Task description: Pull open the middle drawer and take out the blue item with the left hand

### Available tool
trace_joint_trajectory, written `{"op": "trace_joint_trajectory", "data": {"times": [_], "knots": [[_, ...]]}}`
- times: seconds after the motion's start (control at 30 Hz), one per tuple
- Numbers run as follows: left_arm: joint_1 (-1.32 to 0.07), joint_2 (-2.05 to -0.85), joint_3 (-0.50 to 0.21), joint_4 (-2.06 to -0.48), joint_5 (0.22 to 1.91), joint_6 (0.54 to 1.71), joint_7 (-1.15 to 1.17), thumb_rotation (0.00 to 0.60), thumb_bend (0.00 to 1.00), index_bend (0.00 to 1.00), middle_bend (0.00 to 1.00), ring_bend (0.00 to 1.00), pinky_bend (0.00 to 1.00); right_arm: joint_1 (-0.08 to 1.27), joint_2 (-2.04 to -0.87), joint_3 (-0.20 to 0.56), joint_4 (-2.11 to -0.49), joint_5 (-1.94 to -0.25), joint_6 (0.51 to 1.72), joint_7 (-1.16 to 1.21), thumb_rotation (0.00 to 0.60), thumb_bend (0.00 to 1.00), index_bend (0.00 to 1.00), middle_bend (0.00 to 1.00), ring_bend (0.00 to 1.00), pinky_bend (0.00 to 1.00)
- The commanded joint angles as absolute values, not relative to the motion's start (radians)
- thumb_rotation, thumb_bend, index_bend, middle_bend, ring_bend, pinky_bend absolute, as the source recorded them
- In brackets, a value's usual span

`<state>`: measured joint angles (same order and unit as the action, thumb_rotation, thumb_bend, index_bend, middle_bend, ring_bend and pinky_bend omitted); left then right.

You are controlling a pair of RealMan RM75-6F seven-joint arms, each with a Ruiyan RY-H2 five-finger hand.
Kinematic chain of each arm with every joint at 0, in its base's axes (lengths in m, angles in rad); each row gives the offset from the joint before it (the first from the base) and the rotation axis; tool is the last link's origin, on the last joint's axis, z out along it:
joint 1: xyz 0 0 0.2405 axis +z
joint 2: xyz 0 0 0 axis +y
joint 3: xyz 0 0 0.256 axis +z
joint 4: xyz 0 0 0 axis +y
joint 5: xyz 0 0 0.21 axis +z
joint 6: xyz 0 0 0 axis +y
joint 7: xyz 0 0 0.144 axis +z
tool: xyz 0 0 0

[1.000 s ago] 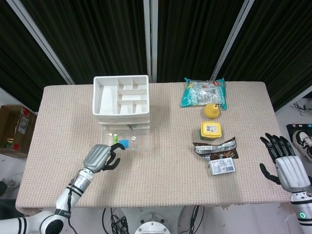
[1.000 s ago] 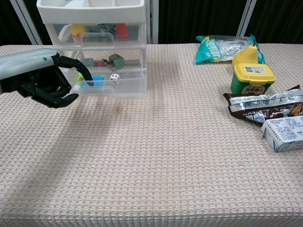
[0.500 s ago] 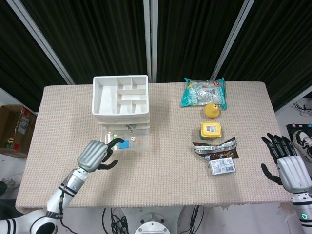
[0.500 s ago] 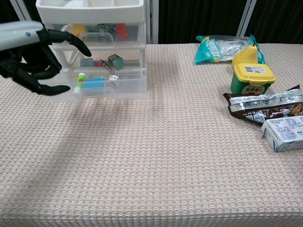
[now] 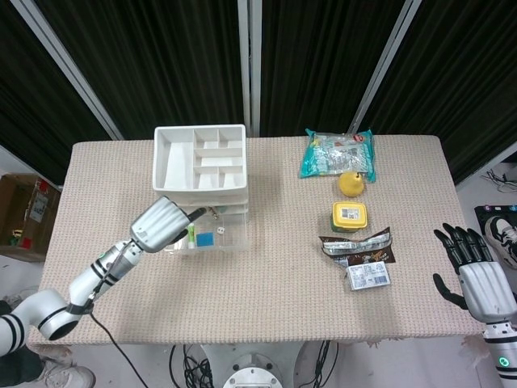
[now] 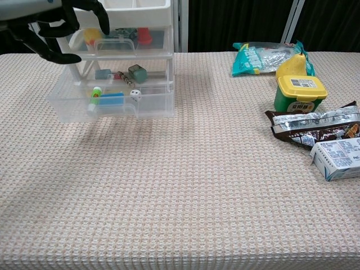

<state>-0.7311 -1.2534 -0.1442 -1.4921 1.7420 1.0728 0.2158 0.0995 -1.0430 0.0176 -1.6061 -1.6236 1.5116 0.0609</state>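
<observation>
- Right hand (image 5: 478, 273) at the table's near right edge, fingers spread, holding nothing.
- Left hand (image 5: 161, 224) above the pulled-out middle drawer (image 6: 112, 104), fingers loosely curled, empty.
- Blue item (image 6: 111, 99) lies inside that drawer, beside a white die (image 6: 135, 95).

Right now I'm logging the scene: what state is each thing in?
middle drawer: pulled open
blue item: lying in the open drawer, untouched
left hand: above the drawer, holding nothing
right hand: open, off the table's edge
yellow-lidded jar: lid on
</observation>
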Motion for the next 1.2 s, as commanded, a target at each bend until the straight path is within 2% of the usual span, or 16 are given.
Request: {"op": "trace_joint_trajectory", "data": {"times": [0.03, 0.17, 0.57, 0.97, 1.2], "knots": [[-0.802, -1.289, -0.097, -1.389, 1.821, 1.027, 0.211, 0.600, 0.21, 0.30, 0.86, 0.94, 1.00, 0.098, -1.041, 0.018, -1.612, -1.622, 1.513, 0.054, 0.600, 0.33, 0.00, 0.00, 0.00, 0.00], [-0.827, -1.311, -0.076, -1.349, 1.840, 1.019, 0.194, 0.600, 0.15, 0.28, 0.85, 0.94, 1.00, 0.096, -1.039, 0.018, -1.621, -1.620, 1.512, 0.043, 0.600, 0.33, 0.00, 0.00, 0.00, 0.00], [-0.900, -1.324, -0.033, -1.293, 1.899, 0.991, 0.246, 0.600, 0.09, 0.28, 0.85, 0.93, 1.00, 0.097, -1.045, 0.020, -1.639, -1.606, 1.497, 0.015, 0.600, 0.33, 0.00, 0.00, 0.00, 0.00], [-0.982, -1.297, 0.003, -1.301, 1.909, 0.915, 0.209, 0.600, 0.07, 0.30, 0.84, 0.93, 1.00, 0.097, -1.052, 0.026, -1.641, -1.583, 1.483, 0.005, 0.600, 0.33, 0.00, 0.00, 0.00, 0.00], [-0.988, -1.308, 0.035, -1.294, 1.905, 0.912, 0.177, 0.600, 0.06, 0.30, 0.84, 0.93, 1.00, 0.101, -1.054, 0.032, -1.638, -1.570, 1.473, 0.005, 0.600, 0.33, 0.00, 0.00, 0.00, 0.00]]}}
